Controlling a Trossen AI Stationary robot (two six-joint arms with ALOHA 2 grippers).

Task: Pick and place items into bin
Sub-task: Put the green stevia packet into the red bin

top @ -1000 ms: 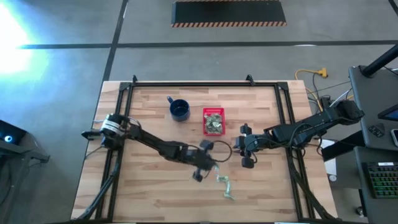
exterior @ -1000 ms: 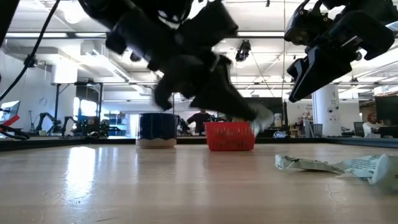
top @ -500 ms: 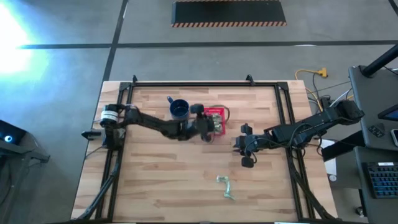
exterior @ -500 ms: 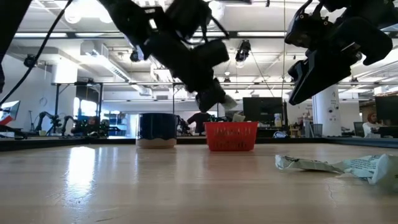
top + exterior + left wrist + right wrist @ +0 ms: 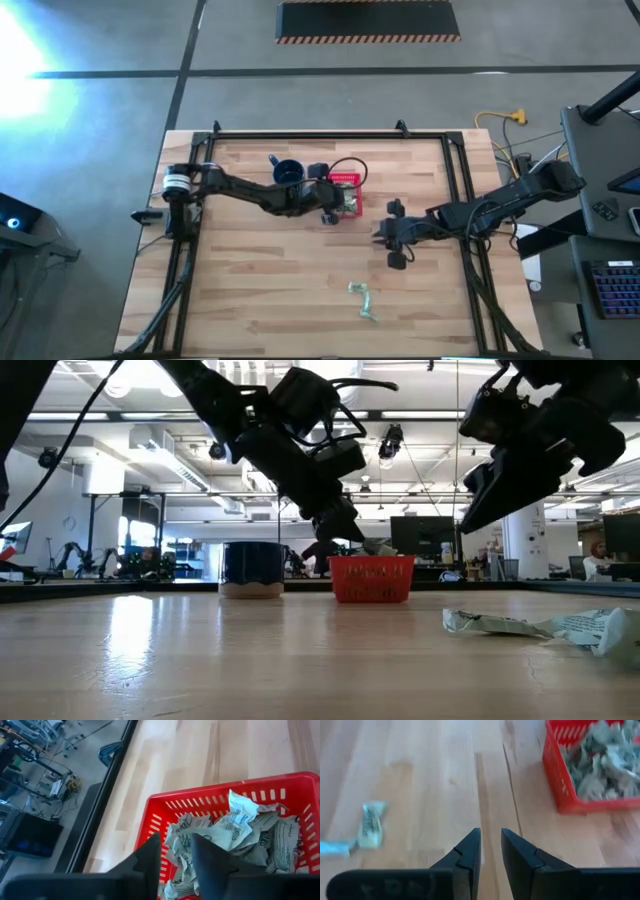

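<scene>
Left end effector [image 5: 335, 205] over red basket [image 5: 344, 181] — blue mug [image 5: 288, 173] beside

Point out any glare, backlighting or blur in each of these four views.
High view: strong white glare washes the floor at upper left. Low view: bright ceiling lights leave both arms as dark silhouettes above the red basket. Right wrist view: soft throughout, the loose wrapper smeared. Left wrist view: crisp on the wrappers in the basket.

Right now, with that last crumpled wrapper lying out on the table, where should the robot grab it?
Probably from straight above, jaws closing across the middle of the wrapper. It lies flat and elongated on the bare table, with a bend, so its narrow width likely fits between the fingers.
</scene>
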